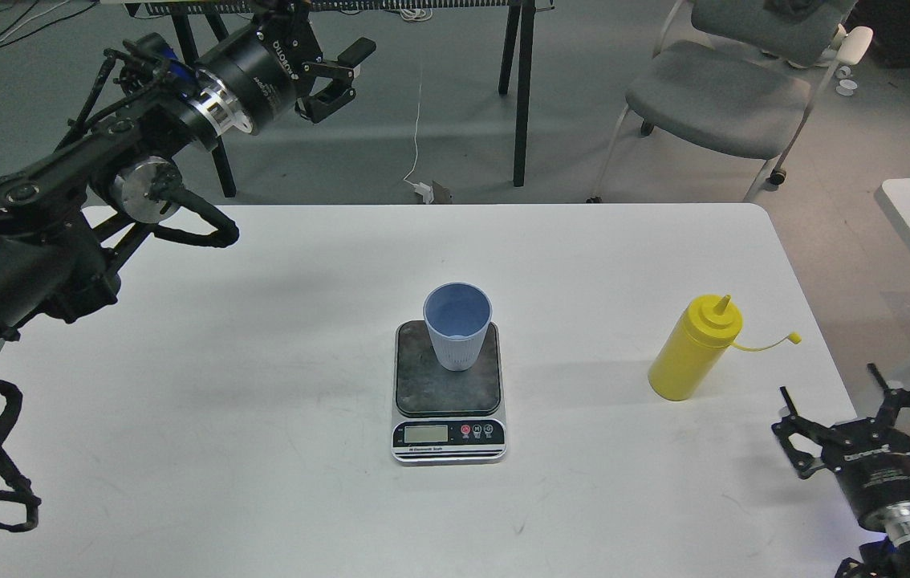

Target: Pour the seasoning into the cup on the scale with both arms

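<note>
At the start of a pour, my right claw (852,409) moves fast with fingers spread at the tabletop's (262,385) front right corner, just short of the seasoning (693,349), which stands upright and untouched near the right edge with its cap strap trailing right. The cup (457,325) sits upright on the back half of the scale (448,385) at mid-tabletop, display facing me, likely so the weight reads as I pour. My left claw (336,74), also spread and empty, hangs high beyond the back left corner, clear of the work.
</note>
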You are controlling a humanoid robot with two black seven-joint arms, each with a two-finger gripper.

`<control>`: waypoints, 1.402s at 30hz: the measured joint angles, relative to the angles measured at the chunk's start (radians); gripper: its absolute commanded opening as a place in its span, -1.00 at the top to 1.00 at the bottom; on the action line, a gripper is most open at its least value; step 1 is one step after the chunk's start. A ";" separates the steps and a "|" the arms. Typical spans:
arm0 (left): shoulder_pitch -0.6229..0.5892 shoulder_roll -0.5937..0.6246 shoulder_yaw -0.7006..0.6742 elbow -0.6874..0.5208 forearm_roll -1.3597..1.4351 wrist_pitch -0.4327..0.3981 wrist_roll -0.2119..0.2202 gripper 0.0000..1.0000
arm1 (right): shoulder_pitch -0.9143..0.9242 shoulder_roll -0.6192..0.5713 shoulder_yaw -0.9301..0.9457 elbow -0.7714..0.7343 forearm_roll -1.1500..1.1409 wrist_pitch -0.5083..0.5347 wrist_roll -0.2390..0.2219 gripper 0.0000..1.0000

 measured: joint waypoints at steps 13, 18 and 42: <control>0.000 -0.015 -0.016 0.005 -0.012 -0.015 -0.019 -0.99 | 0.728 -0.124 -0.076 -0.369 -0.082 0.000 -0.237 -0.98; 0.000 -0.023 -0.030 0.008 -0.014 -0.015 -0.020 -0.99 | 0.958 0.055 -0.199 -0.442 -0.153 0.000 -0.267 -0.98; 0.073 -0.024 -0.052 0.253 -0.024 -0.018 -0.021 -0.99 | 1.067 0.411 -0.293 -0.535 -0.165 0.000 -0.263 -0.98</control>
